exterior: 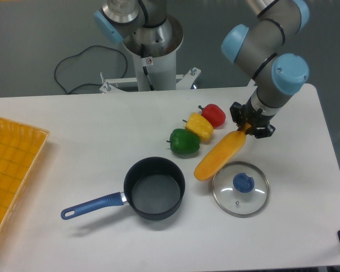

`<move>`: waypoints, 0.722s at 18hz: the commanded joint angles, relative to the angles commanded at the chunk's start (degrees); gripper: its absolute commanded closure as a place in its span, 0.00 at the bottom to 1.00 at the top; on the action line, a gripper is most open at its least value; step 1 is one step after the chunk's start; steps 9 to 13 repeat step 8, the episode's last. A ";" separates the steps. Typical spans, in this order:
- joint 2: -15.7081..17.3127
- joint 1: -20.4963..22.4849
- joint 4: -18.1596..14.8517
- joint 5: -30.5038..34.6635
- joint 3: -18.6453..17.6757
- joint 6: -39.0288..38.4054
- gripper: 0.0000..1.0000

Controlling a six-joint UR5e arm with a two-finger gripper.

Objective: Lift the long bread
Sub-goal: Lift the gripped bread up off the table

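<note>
The long bread (220, 154) hangs tilted above the white table (73, 124), its upper end pinched in the gripper (250, 127) at about 2 o'clock from the loaf's middle, its lower rounded end pointing toward 8 o'clock. That low end sits just beside the rim of the glass lid, though whether it touches the table cannot be told.

Nearest the camera lies the dark saucepan (154, 188), its blue handle (92, 205) stretching toward 8 o'clock. At 3 o'clock from the pan rests the glass lid (241, 188) with a blue knob, flat on the table. Far off at 9 o'clock, at the table's left edge, an orange tray (11, 170) is partly cut off.

Farther back, a green pepper (185, 141), a yellow pepper (199, 127) and a red pepper (213, 114) form a touching row running toward 1 o'clock, just beside the loaf on its 10 o'clock side.

The gripper's black fingers are clamped around the bread's upper tip, below the arm's blue-capped wrist joint (286, 73). Beyond the table stands the arm's grey base column (150, 42), with a black cable (82, 68) looped on the floor at its 9 o'clock.
</note>
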 joint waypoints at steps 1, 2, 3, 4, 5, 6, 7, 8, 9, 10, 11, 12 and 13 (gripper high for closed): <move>-0.09 -0.26 -0.44 0.09 1.14 0.00 0.82; -0.09 -0.35 -0.62 0.61 2.02 0.00 0.82; -0.17 -0.35 -0.62 1.57 2.64 0.17 0.82; -0.26 -0.35 -0.54 2.45 3.08 0.44 0.82; -0.35 -0.27 -0.53 2.64 3.44 0.53 0.82; -0.35 -0.27 -0.45 2.64 3.44 0.53 0.82; -0.61 -0.27 -0.27 2.72 3.61 0.53 0.82; -0.88 -0.27 -0.27 2.64 3.88 0.53 0.82; -0.88 -0.27 -0.27 2.64 3.88 0.53 0.82; -0.88 -0.27 -0.27 2.64 3.88 0.53 0.82; -0.88 -0.27 -0.27 2.64 3.88 0.53 0.82; -0.88 -0.27 -0.27 2.64 3.88 0.53 0.82; -0.88 -0.27 -0.27 2.64 3.88 0.53 0.82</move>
